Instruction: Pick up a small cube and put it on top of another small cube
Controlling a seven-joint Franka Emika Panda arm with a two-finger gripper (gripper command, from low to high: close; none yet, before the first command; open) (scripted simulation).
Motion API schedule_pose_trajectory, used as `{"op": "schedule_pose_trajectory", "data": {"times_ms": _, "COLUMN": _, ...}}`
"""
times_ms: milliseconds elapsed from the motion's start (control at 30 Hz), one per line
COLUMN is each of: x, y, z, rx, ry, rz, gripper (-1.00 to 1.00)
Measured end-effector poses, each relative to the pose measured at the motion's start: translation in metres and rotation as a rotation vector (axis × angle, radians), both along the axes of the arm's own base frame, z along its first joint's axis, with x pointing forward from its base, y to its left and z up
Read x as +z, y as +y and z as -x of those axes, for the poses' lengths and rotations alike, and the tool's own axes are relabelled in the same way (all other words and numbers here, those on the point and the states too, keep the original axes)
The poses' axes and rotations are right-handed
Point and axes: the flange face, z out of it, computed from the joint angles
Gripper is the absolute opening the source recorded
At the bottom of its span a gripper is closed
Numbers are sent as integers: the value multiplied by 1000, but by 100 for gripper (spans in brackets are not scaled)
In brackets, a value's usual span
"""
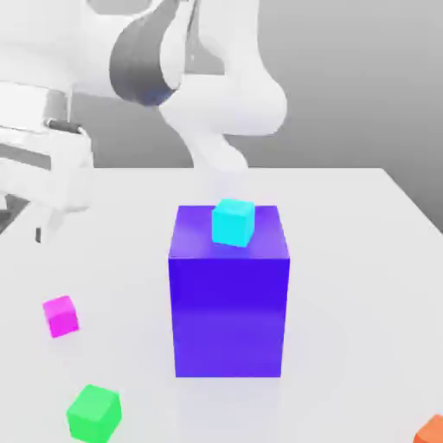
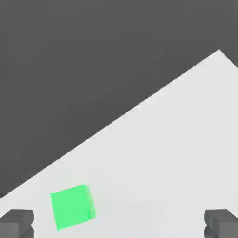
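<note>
Four small cubes share the white bench [image 1: 363, 260] with us, and none is in our grasp yet. The magenta cube [image 1: 60, 315], our task's piece, rests on the bench toward the exterior view's left, well apart from the tall blue-purple block [image 1: 229, 298] in the middle. A cyan cube [image 1: 233, 221] sits on top of that block, a green cube [image 1: 93, 413] lies near the lower edge below the magenta one, and an orange cube [image 1: 431, 430] peeks in at the lower right corner.

Our end effector [image 2: 119, 224] is released: in the hand view its two dark fingertips [image 2: 16, 223] stand wide apart with nothing between them, above bare bench, the green cube just beside one of them. In the exterior view our arm hangs high at the left side.

We judge that we are in the approach step, before any pick. The next move calls for centring the spread fingers over the magenta cube rather than the green one, squaring them to its faces, and descending until they straddle it before closing.
</note>
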Motion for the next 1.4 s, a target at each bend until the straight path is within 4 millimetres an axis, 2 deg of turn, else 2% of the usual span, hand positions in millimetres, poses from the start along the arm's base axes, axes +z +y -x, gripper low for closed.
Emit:
{"op": "schedule_pose_trajectory", "data": {"times_ms": 67, "x": -42, "y": -17, "z": 28, "rx": -83, "ry": 52, "rz": -42, "gripper": 0}}
{"op": "schedule_pose_trajectory", "data": {"times_ms": 100, "x": -62, "y": -29, "z": 48, "rx": -143, "ry": 76, "rz": -65, "gripper": 0}}
{"op": "schedule_pose_trajectory", "data": {"times_ms": 200, "x": -116, "y": -36, "z": 91, "rx": -246, "ry": 141, "rz": -129, "gripper": 0}}
{"op": "schedule_pose_trajectory", "data": {"times_ms": 400, "x": -181, "y": -35, "z": 100, "rx": -267, "ry": 159, "rz": -143, "gripper": 0}}
{"op": "schedule_pose_trajectory", "data": {"times_ms": 433, "x": -189, "y": -35, "z": 101, "rx": -267, "ry": 159, "rz": -143, "gripper": -100}}
{"op": "schedule_pose_trajectory", "data": {"times_ms": 667, "x": -190, "y": -34, "z": 101, "rx": -267, "ry": 160, "rz": -144, "gripper": -100}}
{"op": "schedule_pose_trajectory", "data": {"times_ms": 867, "x": -138, "y": -35, "z": 101, "rx": -267, "ry": 159, "rz": -145, "gripper": -100}}
{"op": "schedule_pose_trajectory", "data": {"times_ms": 933, "x": -125, "y": -29, "z": 76, "rx": -258, "ry": 159, "rz": -144, "gripper": -100}}
{"op": "schedule_pose_trajectory", "data": {"times_ms": 1033, "x": -110, "y": -7, "z": 17, "rx": -239, "ry": 161, "rz": -142, "gripper": -100}}
{"op": "schedule_pose_trajectory", "data": {"times_ms": 1133, "x": -94, "y": 27, "z": -44, "rx": -223, "ry": 162, "rz": -141, "gripper": -100}}
{"op": "schedule_pose_trajectory", "data": {"times_ms": 1200, "x": -83, "y": 57, "z": -82, "rx": -212, "ry": 162, "rz": -140, "gripper": -100}}
{"op": "schedule_pose_trajectory", "data": {"times_ms": 1267, "x": -91, "y": 74, "z": -101, "rx": -206, "ry": 162, "rz": -140, "gripper": -100}}
{"op": "schedule_pose_trajectory", "data": {"times_ms": 1367, "x": -128, "y": 79, "z": -107, "rx": -204, "ry": 162, "rz": -139, "gripper": -100}}
{"op": "schedule_pose_trajectory", "data": {"times_ms": 1400, "x": -137, "y": 80, "z": -106, "rx": -204, "ry": 162, "rz": -139, "gripper": 100}}
